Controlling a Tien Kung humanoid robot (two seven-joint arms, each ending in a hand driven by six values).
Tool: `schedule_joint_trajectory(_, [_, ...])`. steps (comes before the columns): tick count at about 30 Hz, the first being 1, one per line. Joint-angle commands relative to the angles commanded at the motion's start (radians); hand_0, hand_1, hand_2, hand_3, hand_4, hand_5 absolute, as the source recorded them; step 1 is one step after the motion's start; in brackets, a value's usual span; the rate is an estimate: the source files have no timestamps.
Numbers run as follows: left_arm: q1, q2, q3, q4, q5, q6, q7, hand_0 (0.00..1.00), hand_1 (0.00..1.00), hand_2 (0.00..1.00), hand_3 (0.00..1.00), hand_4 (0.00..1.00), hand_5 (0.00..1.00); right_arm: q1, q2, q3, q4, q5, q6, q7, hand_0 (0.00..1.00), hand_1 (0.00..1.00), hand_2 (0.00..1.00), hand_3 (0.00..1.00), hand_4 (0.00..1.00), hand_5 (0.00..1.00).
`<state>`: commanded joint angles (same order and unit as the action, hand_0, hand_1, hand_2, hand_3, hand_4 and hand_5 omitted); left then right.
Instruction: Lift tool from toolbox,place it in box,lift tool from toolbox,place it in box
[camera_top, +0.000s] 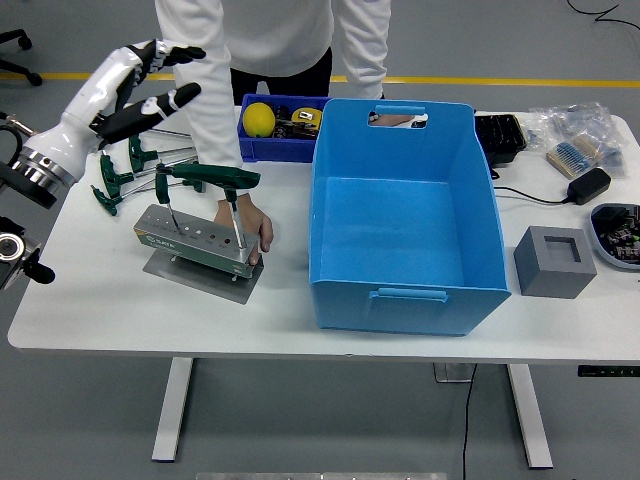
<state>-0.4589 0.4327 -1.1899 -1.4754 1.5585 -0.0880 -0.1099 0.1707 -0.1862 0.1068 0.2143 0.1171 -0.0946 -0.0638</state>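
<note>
We hold our left robot hand (140, 80), fingers spread and empty, above the green T-handled wrenches (205, 178) standing in the grey metal holder (193, 242) (a person's hand (250, 222) steadies it) beside the empty blue plastic box (405, 215).

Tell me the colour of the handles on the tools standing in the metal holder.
Dark green handles, on silver shafts, standing in the grey metal holder; the head view shows them best.

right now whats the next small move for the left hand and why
Probably lower the left hand toward the green T-handle standing in the tool stand: it is open and empty above the table, and the blue box holds nothing.
</note>
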Motion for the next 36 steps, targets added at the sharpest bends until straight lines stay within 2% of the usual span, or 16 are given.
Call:
schedule_joint_trajectory(1, [-0.011,0.002,0.02,0.004,0.039,0.0,0.01,0.932,0.91,0.944,0.831,0.998,0.73,0.0,0.0,0.0,0.0,0.0,0.0,0.0,0.773,0.763,0.801,0.667,0.888,0.782])
schedule_joint_trajectory(6, [-0.053,0.006,0.113,0.012,0.254,-0.011,0.088,0.932,0.91,0.944,0.831,0.998,0.73,-0.001,-0.001,-0.007,0.0,0.006,-0.002,0.0,0.773,0.763,0.801,0.667,0.888,0.782])
schedule_joint_trajectory(7, [-0.059,0.004,0.129,0.013,0.292,-0.009,0.107,0.936,0.911,0.959,0.858,0.998,0.695,-0.001,0.0,-0.008,0.0,0.006,-0.002,0.0,0.773,0.763,0.801,0.667,0.888,0.78])
schedule_joint_trajectory(9, [-0.068,-0.001,0.154,0.018,0.377,-0.007,0.143,0.936,0.911,0.959,0.858,0.998,0.695,-0.002,0.0,-0.011,0.0,0.009,-0.002,0.0,0.773,0.763,0.801,0.667,0.888,0.78])
schedule_joint_trajectory(13, [-0.083,-0.011,0.185,0.039,0.546,-0.013,0.206,0.923,0.902,0.943,0.858,0.998,0.677,-0.002,0.0,-0.016,0.0,0.008,-0.003,0.0,0.773,0.76,0.802,0.667,0.889,0.78])
schedule_joint_trajectory(17, [-0.091,-0.012,0.203,0.048,0.702,-0.043,0.258,0.923,0.902,0.943,0.858,0.998,0.677,-0.001,-0.001,-0.017,0.0,0.009,-0.004,0.0,0.773,0.76,0.802,0.667,0.889,0.78])
schedule_joint_trajectory(18, [-0.092,-0.011,0.208,0.049,0.71,-0.051,0.269,0.923,0.902,0.943,0.858,0.998,0.677,-0.001,-0.001,-0.017,0.0,0.01,-0.004,0.0,0.773,0.76,0.802,0.667,0.889,0.78])
schedule_joint_trajectory(19, [-0.092,-0.01,0.215,0.05,0.71,-0.057,0.282,0.863,0.855,0.874,0.835,0.998,0.673,-0.001,-0.001,-0.016,0.0,0.011,-0.004,0.0,0.773,0.76,0.801,0.663,0.889,0.78])
schedule_joint_trajectory(24, [-0.092,-0.012,0.234,0.053,0.71,-0.064,0.315,0.863,0.855,0.874,0.835,0.998,0.673,-0.003,-0.001,-0.017,0.0,0.012,-0.005,0.0,0.773,0.76,0.801,0.663,0.889,0.78])
schedule_joint_trajectory(25, [-0.092,-0.013,0.239,0.051,0.71,-0.062,0.32,0.725,0.718,0.737,0.775,0.998,0.681,-0.003,-0.001,-0.018,0.0,0.012,-0.004,0.0,0.773,0.76,0.801,0.666,0.889,0.779])
schedule_joint_trajectory(30, [-0.096,-0.022,0.26,0.048,0.71,-0.047,0.335,0.725,0.718,0.737,0.775,0.998,0.681,-0.005,-0.001,-0.023,0.0,0.013,-0.005,0.0,0.773,0.76,0.801,0.666,0.889,0.779])
schedule_joint_trajectory(31, [-0.097,-0.024,0.264,0.05,0.71,-0.044,0.338,0.631,0.649,0.667,0.747,0.998,0.691,-0.005,-0.001,-0.023,0.0,0.013,-0.005,0.0,0.772,0.76,0.8,0.666,0.889,0.78])
schedule_joint_trajectory(36, [-0.101,-0.033,0.282,0.056,0.704,-0.028,0.352,0.631,0.649,0.667,0.747,0.998,0.691,-0.006,-0.001,-0.024,0.0,0.014,-0.004,0.0,0.772,0.76,0.8,0.666,0.889,0.78])
